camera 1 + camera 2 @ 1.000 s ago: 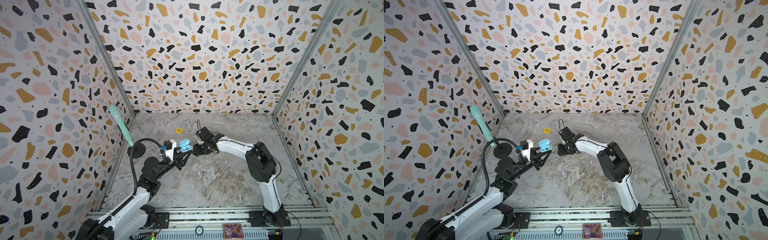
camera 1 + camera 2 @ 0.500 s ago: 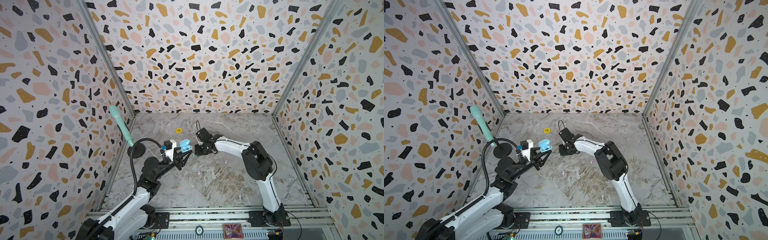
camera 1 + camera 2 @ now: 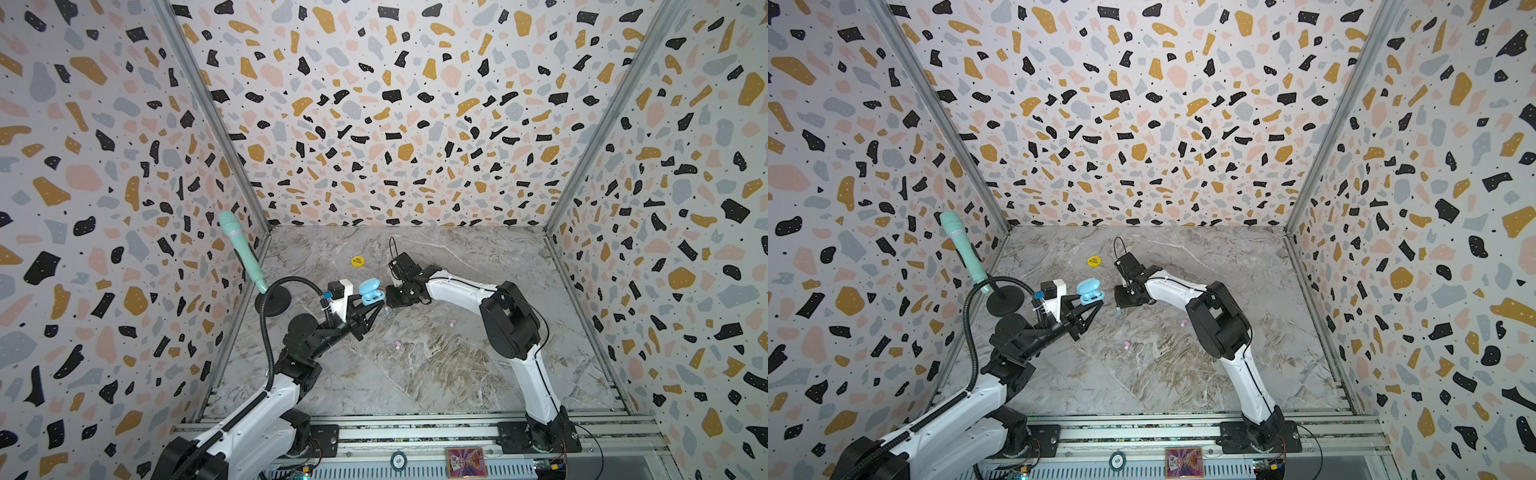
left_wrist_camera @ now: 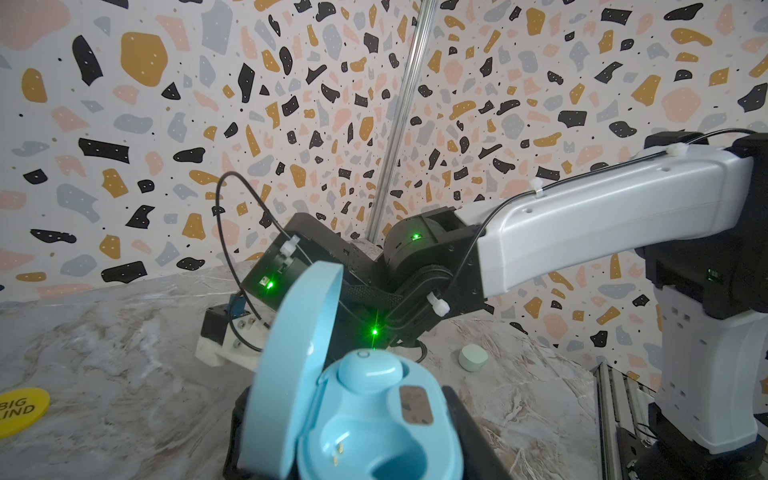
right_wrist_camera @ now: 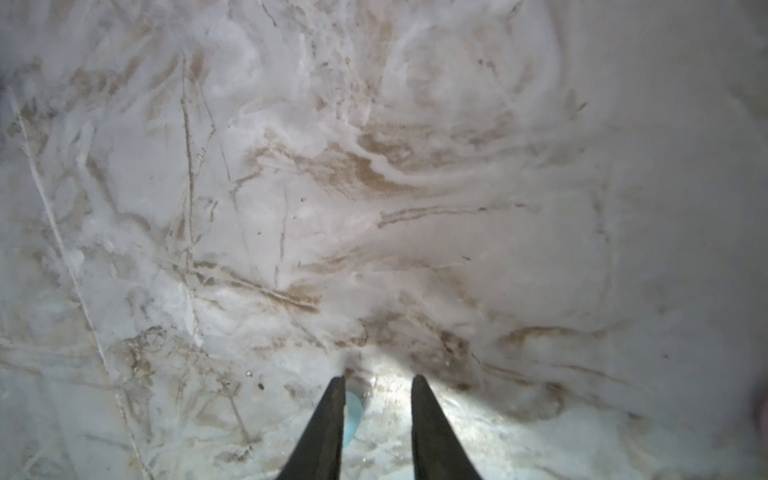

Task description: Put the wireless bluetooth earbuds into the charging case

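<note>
The left claw (image 3: 371, 306) gripped one light-blue oval plastic charging case (image 3: 370, 291) above the marble counter (image 3: 415, 382), lid raised toward the back edge, long axis roughly along that edge, one blue earbud (image 4: 370, 370) seated inside. The right claw (image 5: 378, 380), narrowly parted, straddled a second blue earbud (image 5: 353, 409) on the counter; two pink earbuds (image 3: 452, 322) (image 3: 397, 343) lay loose mid-counter.

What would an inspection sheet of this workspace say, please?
Surface: veined marble tabletop.
Job's things: blue charging case open, seated blue earbud in one slot; loose blue earbud, two pink earbuds on tabletop.
Clutter: yellow disc, small pale green rounded object.
Grippers: left gripper shut on the case; right gripper open, loose blue earbud between its fingers.
Cables: black wire loop at right wrist.
Surroundings: terrazzo walls; teal microphone on stand.
</note>
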`<move>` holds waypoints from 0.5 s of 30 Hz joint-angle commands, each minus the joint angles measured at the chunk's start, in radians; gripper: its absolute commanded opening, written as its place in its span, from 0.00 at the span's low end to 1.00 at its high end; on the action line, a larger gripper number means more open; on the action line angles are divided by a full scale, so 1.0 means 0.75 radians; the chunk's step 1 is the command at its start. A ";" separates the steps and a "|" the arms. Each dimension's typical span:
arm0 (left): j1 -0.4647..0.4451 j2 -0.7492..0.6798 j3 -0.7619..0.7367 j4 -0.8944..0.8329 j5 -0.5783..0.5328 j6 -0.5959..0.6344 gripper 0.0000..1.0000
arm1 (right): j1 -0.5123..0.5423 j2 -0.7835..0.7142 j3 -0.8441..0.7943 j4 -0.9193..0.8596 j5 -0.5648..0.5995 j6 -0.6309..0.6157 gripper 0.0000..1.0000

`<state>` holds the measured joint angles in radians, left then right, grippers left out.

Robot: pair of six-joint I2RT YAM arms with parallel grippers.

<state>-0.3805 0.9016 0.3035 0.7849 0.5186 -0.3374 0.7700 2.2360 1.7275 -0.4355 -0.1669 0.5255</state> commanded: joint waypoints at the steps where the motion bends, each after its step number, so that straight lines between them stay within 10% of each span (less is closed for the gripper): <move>1: 0.008 -0.015 0.019 0.056 0.021 -0.011 0.12 | 0.019 -0.005 0.052 -0.053 0.013 -0.018 0.28; 15: 0.008 -0.021 0.019 0.054 0.020 -0.009 0.12 | 0.055 -0.007 0.082 -0.069 0.014 -0.022 0.26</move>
<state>-0.3805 0.9012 0.3035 0.7849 0.5186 -0.3374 0.8040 2.2528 1.7554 -0.4580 -0.1665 0.5220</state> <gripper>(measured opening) 0.430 0.258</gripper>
